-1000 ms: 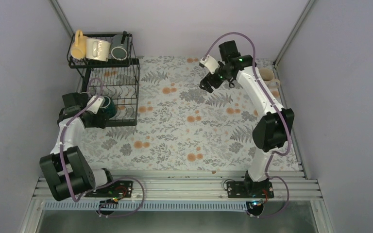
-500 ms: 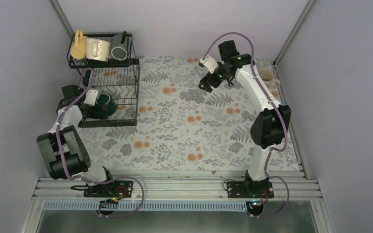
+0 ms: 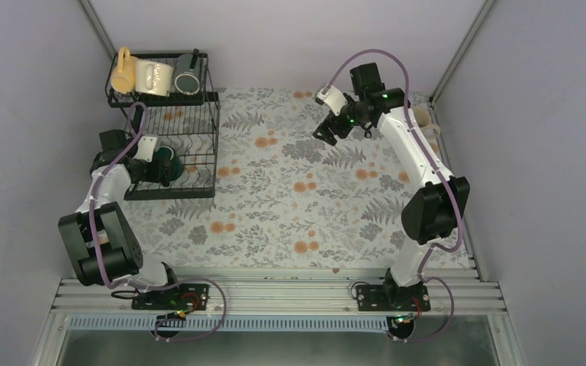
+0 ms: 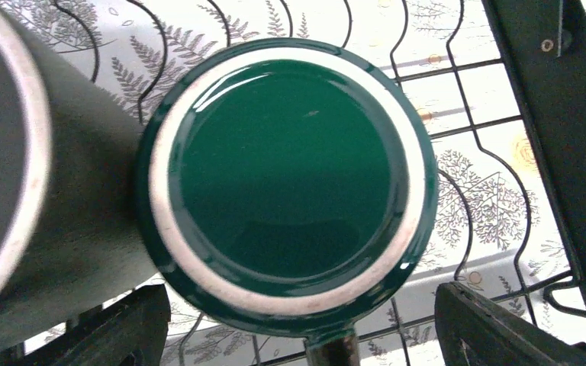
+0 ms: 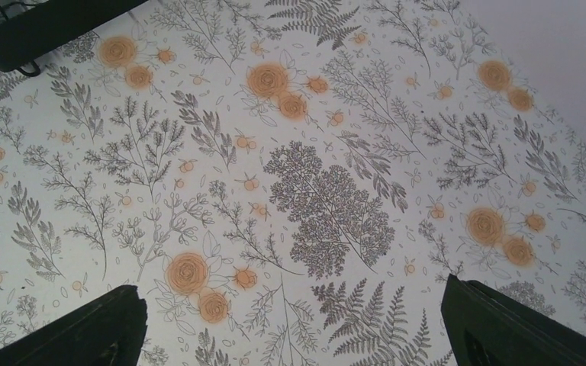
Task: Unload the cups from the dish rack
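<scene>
The black wire dish rack (image 3: 191, 149) stands at the far left. Its upper shelf holds a yellow mug (image 3: 122, 70), a cream lettered mug (image 3: 153, 77) and a dark grey mug (image 3: 187, 76). A dark green mug (image 3: 165, 165) lies in the lower tray. In the left wrist view its base (image 4: 286, 175) faces me, with a black mug (image 4: 53, 221) touching it on the left. My left gripper (image 3: 151, 162) is open, its fingers (image 4: 114, 332) either side of the green mug's lower edge. My right gripper (image 3: 325, 134) is open and empty above the cloth. A beige mug (image 3: 421, 119) stands far right.
The floral cloth (image 3: 305, 198) covers the table. A corner of the rack (image 5: 38, 30) shows at the top left of the right wrist view. Grey walls close in the left, back and right sides.
My left gripper has moved further into the rack's lower tray, up to the green mug. My right arm has shifted slightly to the right, gripper still open.
</scene>
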`<state>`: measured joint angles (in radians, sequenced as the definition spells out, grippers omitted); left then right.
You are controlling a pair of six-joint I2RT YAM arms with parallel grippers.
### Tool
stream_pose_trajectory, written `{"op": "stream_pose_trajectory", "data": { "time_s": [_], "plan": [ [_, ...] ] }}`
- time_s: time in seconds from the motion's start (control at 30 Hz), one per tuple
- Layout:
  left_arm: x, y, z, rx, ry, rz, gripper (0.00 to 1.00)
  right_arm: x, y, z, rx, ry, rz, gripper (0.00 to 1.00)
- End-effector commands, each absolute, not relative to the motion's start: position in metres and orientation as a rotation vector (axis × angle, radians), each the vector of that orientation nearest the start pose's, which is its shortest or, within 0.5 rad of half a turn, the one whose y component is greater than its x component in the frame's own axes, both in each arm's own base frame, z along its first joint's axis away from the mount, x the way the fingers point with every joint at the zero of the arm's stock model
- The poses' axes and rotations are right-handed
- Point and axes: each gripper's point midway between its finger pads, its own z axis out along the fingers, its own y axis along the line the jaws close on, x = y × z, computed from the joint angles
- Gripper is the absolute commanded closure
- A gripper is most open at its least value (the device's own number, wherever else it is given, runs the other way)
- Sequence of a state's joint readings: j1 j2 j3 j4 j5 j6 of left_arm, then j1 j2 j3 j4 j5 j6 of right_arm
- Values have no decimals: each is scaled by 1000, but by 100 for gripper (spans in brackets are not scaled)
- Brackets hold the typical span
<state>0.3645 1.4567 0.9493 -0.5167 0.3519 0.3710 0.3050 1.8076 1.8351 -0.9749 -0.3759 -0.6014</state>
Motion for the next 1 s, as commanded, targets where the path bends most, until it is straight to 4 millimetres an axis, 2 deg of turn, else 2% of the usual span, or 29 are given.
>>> {"op": "stream_pose_trajectory", "data": {
  "time_s": [0.0, 0.37, 0.63, 0.7, 0.97],
  "plan": [
    [351, 62, 103, 100, 2518, -197, 14, 426, 203, 250, -1223, 2101, 382, 0],
    [348, 61, 77, 39, 2561, -205, 22, 433, 212, 247, -1245, 2104, 431, 1],
    [347, 58, 72, 34, 2572, -205, 37, 434, 214, 238, -1259, 2112, 455, 1],
    [347, 55, 70, 36, 2576, -215, 43, 434, 214, 239, -1261, 2109, 455, 1],
    [348, 53, 62, 32, 2596, -183, 54, 433, 213, 238, -1269, 2100, 460, 1]
  ]
}}
